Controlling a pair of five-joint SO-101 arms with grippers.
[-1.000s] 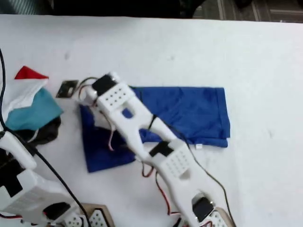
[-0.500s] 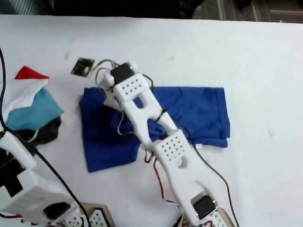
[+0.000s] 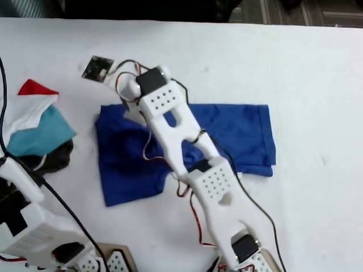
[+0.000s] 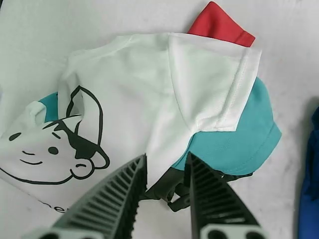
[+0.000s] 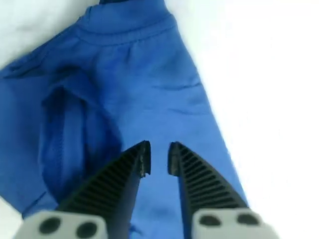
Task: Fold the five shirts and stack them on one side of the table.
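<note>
A blue shirt (image 3: pixel 227 133) lies flat in the middle of the table, its left part rumpled. My right arm (image 3: pixel 164 107) stretches over it from the near edge. The right gripper (image 5: pixel 158 159) hovers over the blue shirt (image 5: pixel 129 89) near its collar, open by a narrow gap with nothing between the fingers. At the table's left edge is a pile of a white shirt (image 3: pixel 25 110), a teal shirt (image 3: pixel 42 136), a red shirt (image 3: pixel 34 88) and a dark one (image 3: pixel 57 158). My left gripper (image 4: pixel 166 163) hangs open above that pile, over the white cartoon-print shirt (image 4: pixel 129 84).
The left arm's base (image 3: pixel 28 226) and a black cable (image 3: pixel 62 207) occupy the near left corner. Bare white tabletop (image 3: pixel 306 73) stretches across the far side and the right.
The right arm swung toward the far edge and slightly right. The blue shirt's far left corner was hidden under it and now lies in view. The left arm stayed still.
</note>
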